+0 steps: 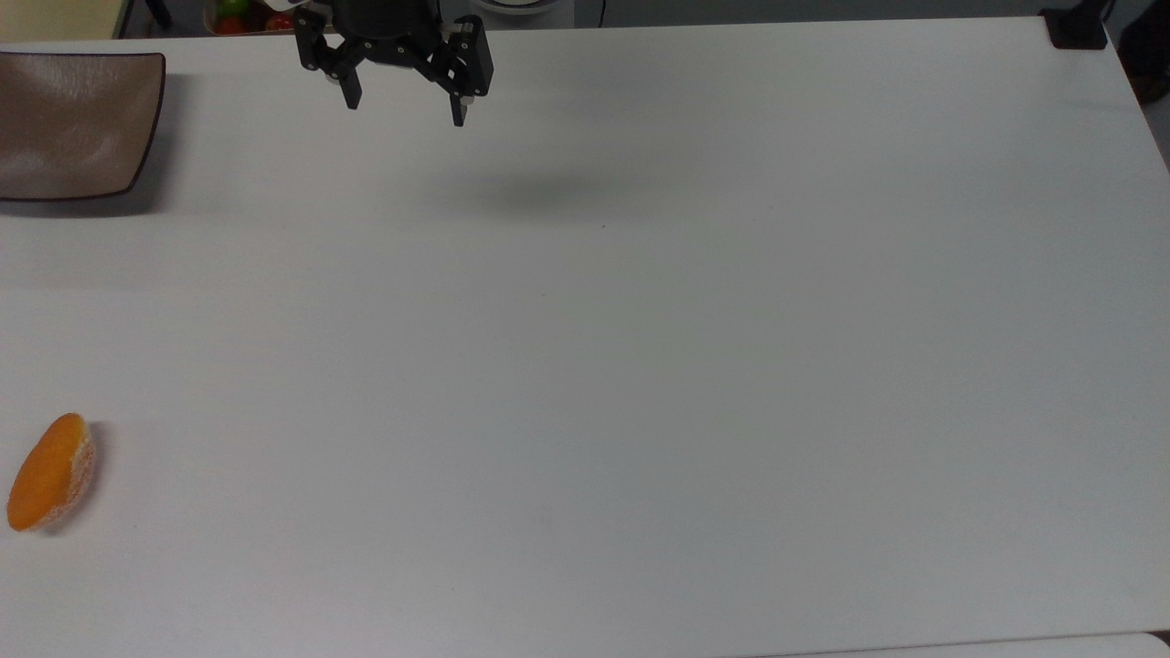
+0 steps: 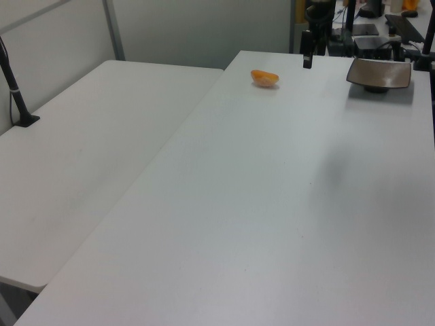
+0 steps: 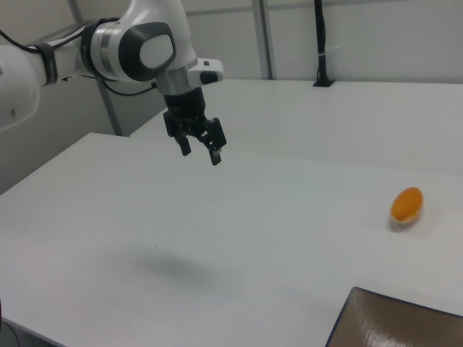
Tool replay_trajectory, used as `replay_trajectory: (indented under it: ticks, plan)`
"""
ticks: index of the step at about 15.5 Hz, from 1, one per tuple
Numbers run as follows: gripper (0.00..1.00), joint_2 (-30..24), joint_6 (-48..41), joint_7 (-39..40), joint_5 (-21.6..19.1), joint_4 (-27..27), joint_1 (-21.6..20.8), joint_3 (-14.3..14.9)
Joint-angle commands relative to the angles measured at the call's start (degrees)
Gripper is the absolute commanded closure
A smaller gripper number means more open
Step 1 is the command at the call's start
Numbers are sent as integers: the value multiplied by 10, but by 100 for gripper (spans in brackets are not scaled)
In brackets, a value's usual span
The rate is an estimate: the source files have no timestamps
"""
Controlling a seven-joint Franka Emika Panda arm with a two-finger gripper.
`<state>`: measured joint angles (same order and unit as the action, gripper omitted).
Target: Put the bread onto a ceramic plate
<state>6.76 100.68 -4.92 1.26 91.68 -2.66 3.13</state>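
The bread [image 1: 50,472] is a small orange bun with a pale speckled edge, lying on the white table near the top view's lower left; it also shows as the bread [image 2: 264,78] and the bread [image 3: 406,204]. The brown square ceramic plate [image 1: 73,123] sits at the top view's upper left, seen also as the plate [image 2: 378,73] and the plate [image 3: 394,325]. My gripper [image 1: 405,102] hangs open and empty high above the table, far from both; it shows too as the gripper [image 3: 201,152].
A black post base [image 1: 1076,29] stands at the top view's upper right corner. A second white table [image 2: 88,156] adjoins on the left view's left, with a black stand [image 2: 20,102]. Colourful items [image 1: 247,14] lie beyond the table's far edge.
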Motion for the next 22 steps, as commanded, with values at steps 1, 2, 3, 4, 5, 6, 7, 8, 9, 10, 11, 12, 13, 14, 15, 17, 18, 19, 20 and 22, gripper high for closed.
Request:
replay_trajectory:
  ticks: [1, 2, 3, 4, 5, 6, 7, 8, 9, 10, 11, 12, 13, 14, 15, 17, 18, 19, 20, 22]
  plan:
    - [0, 6, -8, -6, 10, -12, 1, -1]
    - [0, 7, -8, -6, 10, -12, 1, -1]
    - [0, 8, -7, -6, 10, -12, 1, -1]
    - [0, 10, -6, -5, 10, -12, 1, 0]
    - [0, 11, -2, -6, 11, -14, 2, 0]
    - [0, 15, 3, -5, 11, -26, 5, 0]
    - [0, 26, 7, -5, 12, -41, 12, 0]
    - [0, 36, 9, -5, 12, -56, 19, 0]
    - [0, 50, 12, -5, 12, -71, 29, 0]
    - [0, 69, 36, -5, 14, -98, 42, -1]
    - [0, 82, 63, -4, 13, -104, 53, -1]
    - [0, 89, 101, -3, 16, -104, 63, -2]
    - [0, 96, 141, 1, 17, -104, 74, -2]
    - [0, 107, 176, 5, 22, -104, 81, -2]
    - [0, 119, 205, 8, 24, -105, 85, -2]
    - [0, 155, 291, 22, 38, -110, 102, -2]
    - [0, 182, 342, 25, 45, -123, 112, 0]
    - [0, 201, 370, 25, 51, -132, 120, 1]
    - [0, 228, 412, 29, 62, -149, 135, 1]
    - [0, 264, 465, 29, 66, -164, 145, 5]
